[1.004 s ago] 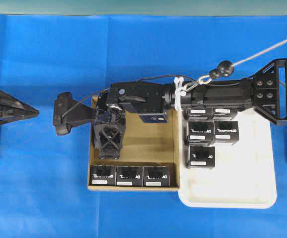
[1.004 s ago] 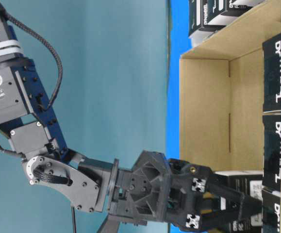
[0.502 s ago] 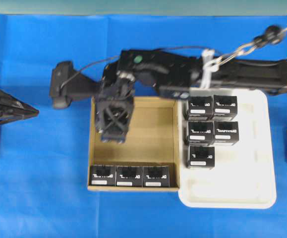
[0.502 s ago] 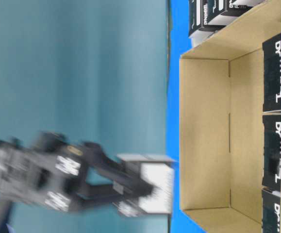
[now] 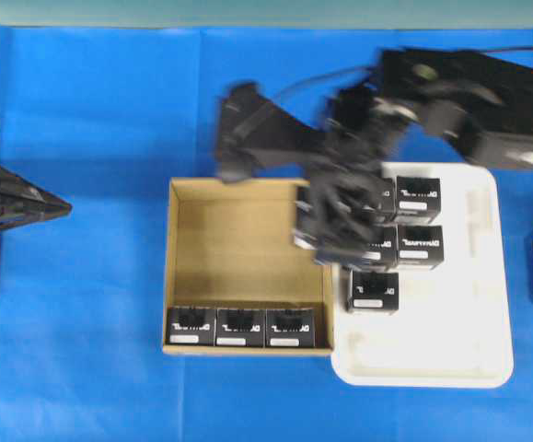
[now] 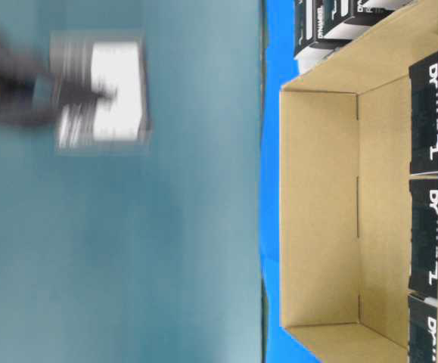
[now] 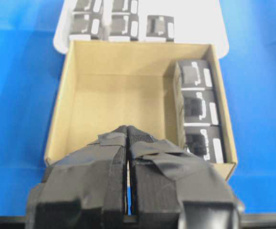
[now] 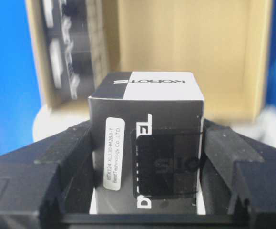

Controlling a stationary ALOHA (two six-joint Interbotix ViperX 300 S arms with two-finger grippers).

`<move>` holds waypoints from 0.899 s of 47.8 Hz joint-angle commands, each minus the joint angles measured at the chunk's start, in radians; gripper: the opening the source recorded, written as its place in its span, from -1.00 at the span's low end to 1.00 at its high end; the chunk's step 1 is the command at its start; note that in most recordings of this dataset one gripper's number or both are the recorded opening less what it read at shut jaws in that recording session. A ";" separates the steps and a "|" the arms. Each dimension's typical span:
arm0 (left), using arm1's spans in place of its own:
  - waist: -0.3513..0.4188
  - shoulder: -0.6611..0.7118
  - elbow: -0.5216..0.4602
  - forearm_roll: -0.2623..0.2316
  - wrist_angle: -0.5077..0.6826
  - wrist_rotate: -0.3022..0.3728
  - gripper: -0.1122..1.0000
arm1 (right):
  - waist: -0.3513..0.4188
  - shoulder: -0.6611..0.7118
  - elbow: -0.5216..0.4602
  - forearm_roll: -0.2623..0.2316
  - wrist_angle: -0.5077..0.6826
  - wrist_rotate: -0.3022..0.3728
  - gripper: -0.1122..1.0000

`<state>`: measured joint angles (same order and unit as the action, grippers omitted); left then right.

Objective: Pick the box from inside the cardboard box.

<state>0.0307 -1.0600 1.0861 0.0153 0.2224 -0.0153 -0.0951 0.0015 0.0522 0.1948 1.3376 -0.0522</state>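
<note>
The right gripper (image 8: 145, 157) clamps the box (image 8: 145, 143) by its flat sides, aloft by the cardboard box (image 5: 248, 267) rim; the carton looks light, stiff and smooth, while the left gripper (image 7: 128, 138) rests with jaws together, empty.

Between my right pincer's (image 8: 146, 143) fingers sits the box (image 8: 146, 143), and its top face reads "ROBOTIS" in mirrored, upside-down lettering, black on the white half and white on the black half. On the side facing me, a small white label (image 8: 113, 153) runs lengthwise and reads "BTX124 XL330-M288-T" with "BestTechnology Co.,LTD." beneath. Large white letters beside that label are partly hidden; I make out only "D" and "EL". Beyond my pincer, the cartons (image 8: 64, 57) in the cardboard box (image 8: 185, 52) carry white lettering too blurred to read.
</note>
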 commanded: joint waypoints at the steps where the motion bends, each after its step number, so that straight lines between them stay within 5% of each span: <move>1: 0.000 0.005 -0.014 0.003 -0.005 -0.002 -0.84 | 0.025 -0.074 0.106 0.003 -0.025 0.015 0.33; 29: 0.002 0.005 -0.005 0.002 -0.005 -0.003 -0.84 | 0.115 -0.322 0.640 0.005 -0.311 0.058 0.33; 43: -0.005 0.003 -0.005 0.003 -0.020 -0.048 -0.84 | 0.152 -0.321 0.778 0.003 -0.515 0.058 0.33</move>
<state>0.0291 -1.0615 1.0953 0.0153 0.2117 -0.0598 0.0506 -0.3206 0.8115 0.1963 0.8667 0.0046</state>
